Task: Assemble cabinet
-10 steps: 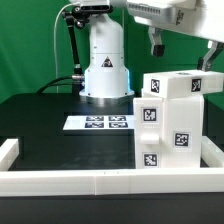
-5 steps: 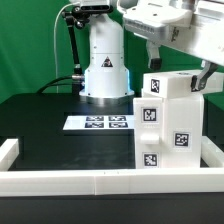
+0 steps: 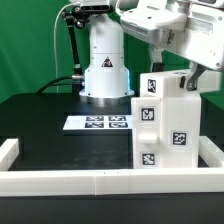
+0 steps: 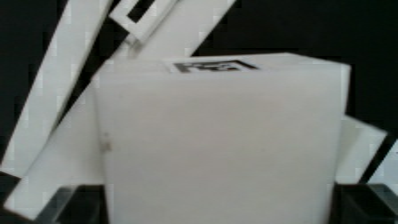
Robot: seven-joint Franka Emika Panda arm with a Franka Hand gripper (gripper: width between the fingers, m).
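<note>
The white cabinet [image 3: 165, 125] stands upright at the exterior view's right, with square black-and-white tags on its front faces. My gripper [image 3: 172, 72] hangs tilted over its raised top block, one finger on each side of it. In the wrist view the cabinet's top block [image 4: 222, 130] fills the picture, with a tag on its upper face. The gripper [image 4: 217, 205] is open around the block. Its dark fingertips [image 4: 71, 205] show at the block's two sides. I cannot tell whether they touch it.
The marker board [image 3: 103, 122] lies flat on the black table in front of the robot base [image 3: 103, 65]. A low white frame rail [image 3: 100, 181] runs along the front edge, with side rails at both ends. A white rail [image 4: 71, 90] shows slanted behind the block.
The gripper has come down and toward the exterior view's left, from above the cabinet to astride its top block. The cabinet has moved slightly to the left.
</note>
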